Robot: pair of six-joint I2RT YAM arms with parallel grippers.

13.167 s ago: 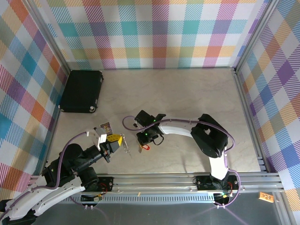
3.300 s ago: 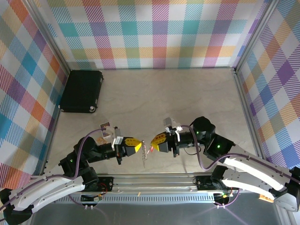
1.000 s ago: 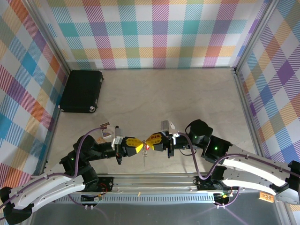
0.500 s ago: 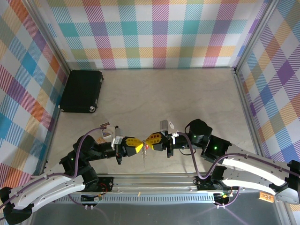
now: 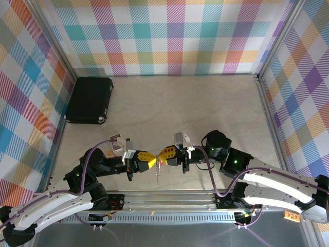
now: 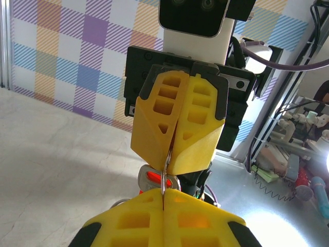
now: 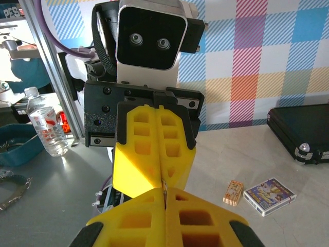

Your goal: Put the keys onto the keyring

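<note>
- The left pincer (image 5: 153,161) and right pincer (image 5: 162,155) meet tip to tip above the near middle of the surface (image 5: 169,103).
- The left pincer is clamped shut on the keyring (image 5: 158,173). In the left wrist view a thin metal edge rises from between its yellow fingers (image 6: 133,221), and the rest hangs below.
- The right pincer is closed on the keyring's wire, and the small red key (image 5: 161,162) peeks out just under its fingertips (image 6: 190,154).
- A black case (image 5: 90,100) lies well apart at the far left.
- A card box (image 7: 269,195) and a small wooden block (image 7: 234,192) lie on the surface beside each other.
</note>
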